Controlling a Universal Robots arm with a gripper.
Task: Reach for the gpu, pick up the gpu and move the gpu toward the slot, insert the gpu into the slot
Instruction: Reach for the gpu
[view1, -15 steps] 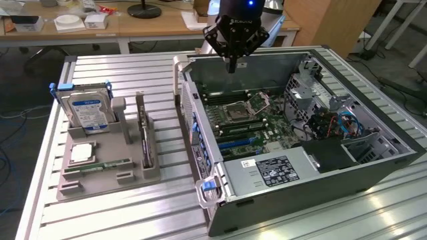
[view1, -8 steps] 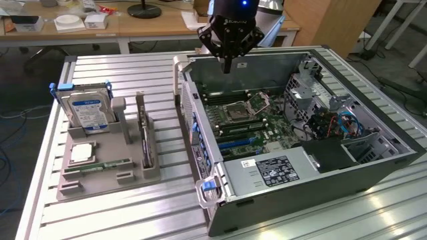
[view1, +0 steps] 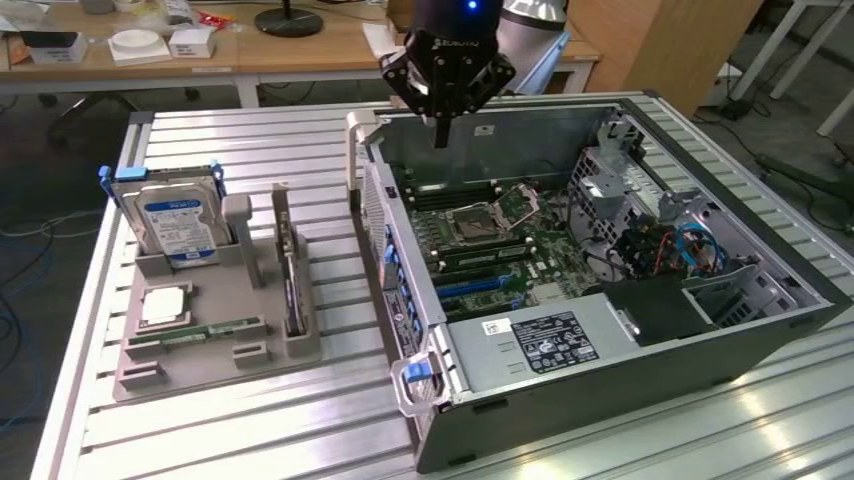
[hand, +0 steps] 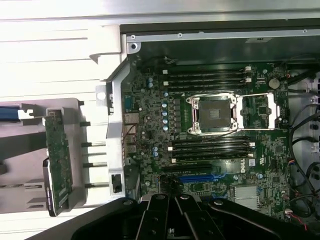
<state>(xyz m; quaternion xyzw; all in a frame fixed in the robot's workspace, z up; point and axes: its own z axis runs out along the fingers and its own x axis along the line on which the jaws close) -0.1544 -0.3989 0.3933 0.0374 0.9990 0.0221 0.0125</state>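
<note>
arm (view1: 461, 12) cut off at 12 o'clock edge; gpu (view1: 291, 285) edge-on at 9 o'clock, lower part hidden in holder (view1: 214, 300); hard drive (view1: 174, 225) base hidden there too; power supply label (view1: 545, 342), 5 o'clock: text too small to read.

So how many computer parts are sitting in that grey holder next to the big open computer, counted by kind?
Hard drive: 1
Graphics card: 1
Square silver chip: 1
Green memory stick: 1
Total: 4
</note>
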